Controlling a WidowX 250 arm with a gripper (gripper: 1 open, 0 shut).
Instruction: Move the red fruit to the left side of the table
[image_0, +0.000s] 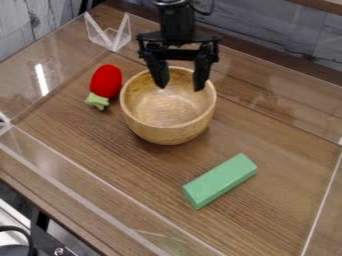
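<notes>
**Open gripper above the bowl, strawberry on the table beside it**

The table (274, 120) is a dark brown wood-grain top, fenced by low clear acrylic walls (54, 50) that catch pale reflections. Behind its far edge runs a grey, stone-like backdrop.

Near the middle of the surface stands a round wooden bowl (168, 118), upright, its pale inside showing nothing in it. Toward the near right lies a green rectangular block (219, 180), flat and set at an angle, well apart from the bowl.

The black gripper (181, 75) hangs over the bowl's far rim, pointing down, its two fingers spread wide with nothing between them.

The red fruit (104, 83) lies on the tabletop just left of the bowl, its green stem end toward the near side, not touched by the gripper.
</notes>
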